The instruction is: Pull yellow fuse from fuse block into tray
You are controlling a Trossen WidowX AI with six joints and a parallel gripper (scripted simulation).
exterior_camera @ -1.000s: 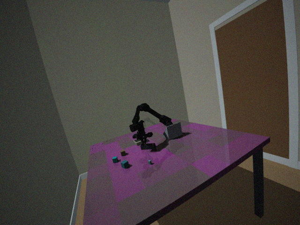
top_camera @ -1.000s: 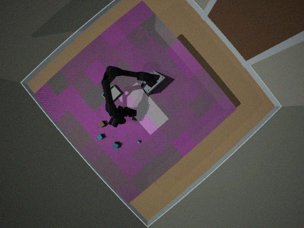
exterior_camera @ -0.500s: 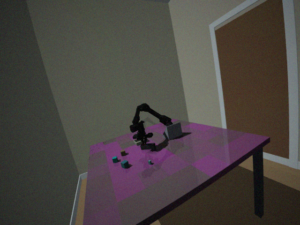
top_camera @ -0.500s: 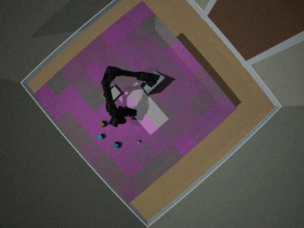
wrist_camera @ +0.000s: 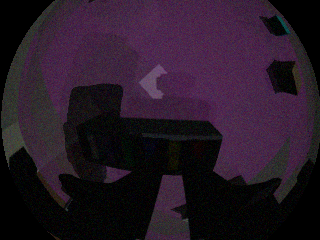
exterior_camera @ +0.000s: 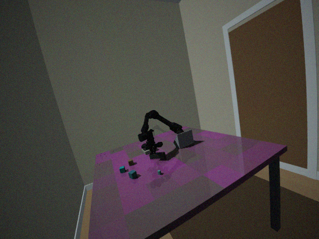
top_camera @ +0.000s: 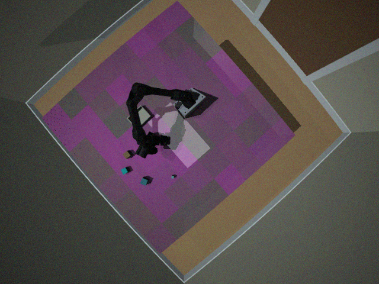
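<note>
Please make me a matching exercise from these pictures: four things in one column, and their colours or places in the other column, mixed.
Things:
1. tray
2. block
3. smallest cube
4. arm base

Colour or place:
a. teal
b. grey
c. dark, right by the tool
d. pale beige

Pairs: 1-d, 2-c, 3-a, 4-b

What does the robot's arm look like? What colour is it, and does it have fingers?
The arm is black all over, made of slim links joined at rounded joints, and it grows out of a light grey box base. At its end sits a chunky black gripper with two flat, straight fingers, seen in the wrist view. The pictures are too dim to show any cables or markings.
</note>
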